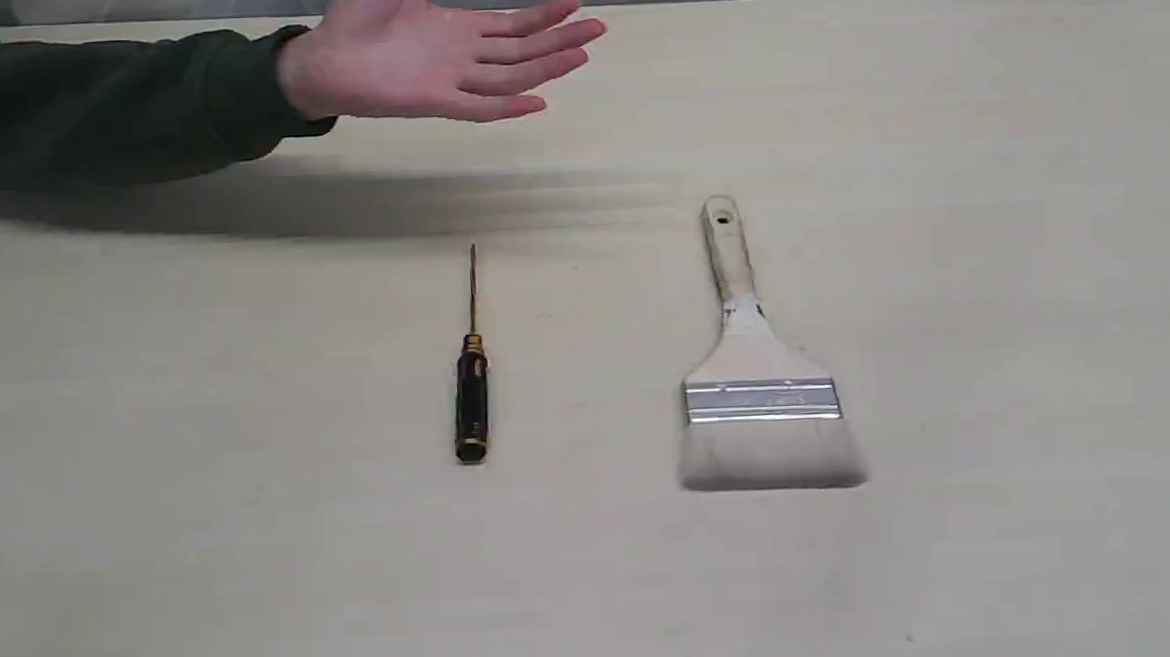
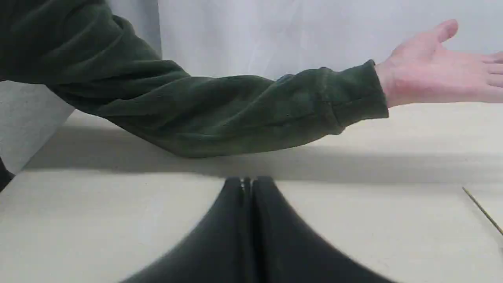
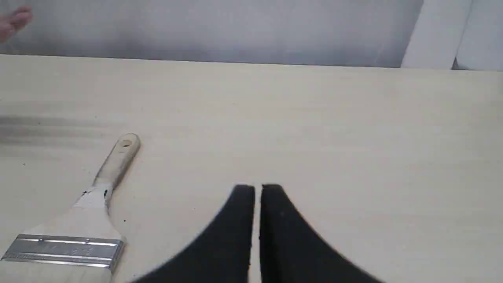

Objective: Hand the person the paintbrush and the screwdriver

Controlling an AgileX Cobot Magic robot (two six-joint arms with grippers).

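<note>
Left pincer (image 2: 246, 181): pressed together, pinches nothing, hangs well above the table (image 1: 258, 586). Right pincer (image 3: 257, 189): closed too, only a thin slit between the black fingers, nothing in it; stands near the paintbrush (image 1: 758, 389), apart from it.

Screwdriver (image 1: 470, 395): lies flat about the middle of the table, thin shaft toward the edge by the grey wall (image 3: 235, 27), black handle toward the opposite edge. Touched by nothing.

Paintbrush: lies flat as well, well apart from the screwdriver and about parallel to it. Handle tip with the hole toward the wall edge, pale bristles toward the opposite edge, silver ferrule between them.

Person's hand (image 1: 431, 61): open, palm up, fingers stretched, held above the table close to the wall edge. Holds nothing and is well apart from both tools. Dark green sleeve (image 1: 113, 103): reaches along that same edge, low over the table.
</note>
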